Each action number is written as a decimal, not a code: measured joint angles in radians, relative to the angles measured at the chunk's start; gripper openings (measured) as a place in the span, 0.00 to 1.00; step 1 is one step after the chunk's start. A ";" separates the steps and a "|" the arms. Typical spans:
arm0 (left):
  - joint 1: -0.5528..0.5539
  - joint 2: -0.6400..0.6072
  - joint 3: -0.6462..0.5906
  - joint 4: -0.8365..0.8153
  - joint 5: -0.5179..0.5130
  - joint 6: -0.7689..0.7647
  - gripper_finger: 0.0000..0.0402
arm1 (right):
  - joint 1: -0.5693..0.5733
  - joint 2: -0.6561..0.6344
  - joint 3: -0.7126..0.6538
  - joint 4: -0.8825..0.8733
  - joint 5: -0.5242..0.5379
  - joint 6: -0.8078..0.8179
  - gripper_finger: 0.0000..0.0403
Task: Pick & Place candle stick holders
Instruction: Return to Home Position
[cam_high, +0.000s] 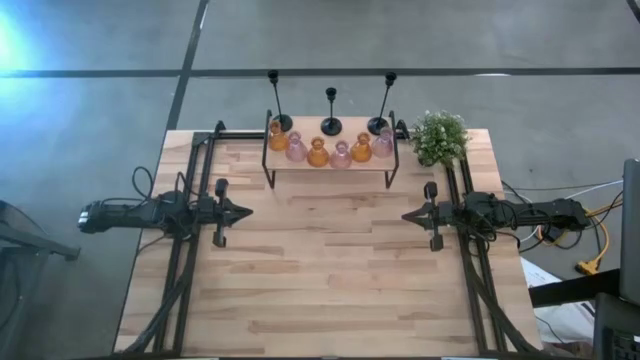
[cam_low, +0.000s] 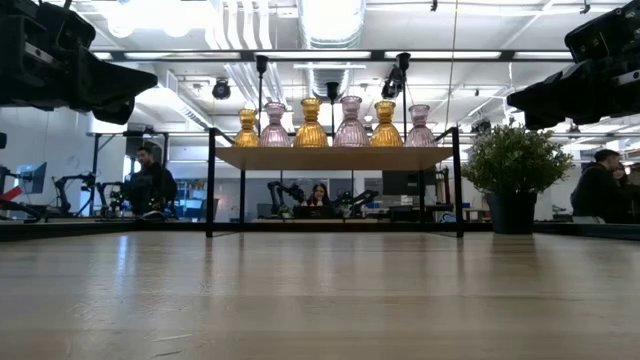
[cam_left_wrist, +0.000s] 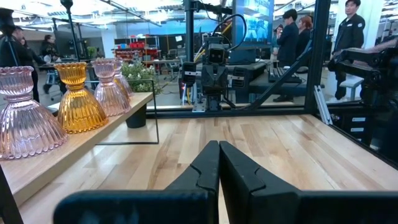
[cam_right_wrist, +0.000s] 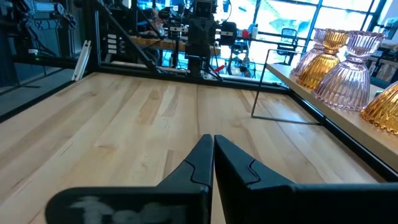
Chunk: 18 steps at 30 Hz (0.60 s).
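Six amber and pink glass holders (cam_high: 318, 153) stand in a row on the wooden shelf (cam_high: 385, 162) at upper centre, three black stemmed holders (cam_high: 331, 126) behind them, while the left claw (cam_high: 246, 211) and right claw (cam_high: 406, 214) hover clenched and empty at mid-left and mid-right over the counter (cam_high: 330, 280).

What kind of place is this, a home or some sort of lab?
Most likely a robotics lab or open workshop, not a home: exposed ceiling ducts and strip lights, people at workstations, and what look like more robot arms beyond the table.
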 joint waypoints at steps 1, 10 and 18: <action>0.000 0.000 0.000 0.000 0.000 0.000 0.03 | 0.000 0.000 0.000 0.000 0.000 0.000 0.02; 0.000 0.000 0.000 0.000 0.000 0.000 0.03 | 0.011 -0.001 0.000 0.000 -0.001 0.000 0.02; 0.000 0.000 0.000 0.000 0.000 0.000 0.03 | 0.011 0.000 0.000 0.000 -0.001 0.000 0.02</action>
